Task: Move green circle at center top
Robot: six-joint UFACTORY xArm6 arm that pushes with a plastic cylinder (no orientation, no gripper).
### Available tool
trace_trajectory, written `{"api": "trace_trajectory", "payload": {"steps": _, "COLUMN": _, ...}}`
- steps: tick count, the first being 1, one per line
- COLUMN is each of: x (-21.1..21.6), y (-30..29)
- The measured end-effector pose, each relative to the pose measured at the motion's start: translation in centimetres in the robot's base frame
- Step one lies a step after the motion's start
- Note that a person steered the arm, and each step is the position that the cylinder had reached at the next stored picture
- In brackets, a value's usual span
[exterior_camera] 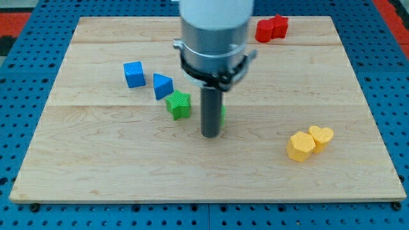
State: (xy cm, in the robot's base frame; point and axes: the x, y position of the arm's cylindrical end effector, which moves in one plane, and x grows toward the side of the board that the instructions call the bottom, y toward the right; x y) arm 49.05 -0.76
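The green circle (222,114) is almost wholly hidden behind my rod; only a thin green edge shows at the rod's right side, near the board's middle. My tip (210,135) rests on the board directly in front of it, towards the view's bottom. A green star (178,105) lies just left of the rod. A blue triangle (162,85) and a blue cube (133,74) lie further to the upper left.
Two red blocks (271,28) sit together at the view's top right. A yellow hexagon (300,146) and a yellow heart (321,136) touch at the lower right. The wooden board (96,166) lies on a blue pegboard.
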Motion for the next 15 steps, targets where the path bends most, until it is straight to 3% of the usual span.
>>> {"api": "trace_trajectory", "payload": {"steps": 1, "x": -1.7, "y": -1.5}}
{"api": "trace_trajectory", "payload": {"steps": 3, "x": -0.5, "y": -1.4}}
{"api": "trace_trajectory", "payload": {"steps": 5, "x": -0.6, "y": 4.5}}
{"api": "trace_trajectory", "payload": {"steps": 6, "x": -4.8, "y": -1.1}}
{"api": "trace_trajectory", "payload": {"steps": 7, "x": -5.5, "y": -3.1}}
{"api": "trace_trajectory", "payload": {"steps": 10, "x": -7.3, "y": 4.9}}
{"api": "trace_trajectory", "payload": {"steps": 11, "x": -11.9, "y": 2.3}}
{"api": "trace_trajectory", "payload": {"steps": 12, "x": -12.9, "y": -1.4}}
{"api": "trace_trajectory", "payload": {"steps": 13, "x": -7.7, "y": -1.8}}
{"api": "trace_trajectory", "payload": {"steps": 14, "x": -9.4, "y": -6.0}}
{"api": "trace_trajectory", "payload": {"steps": 15, "x": -13.0, "y": -6.2}}
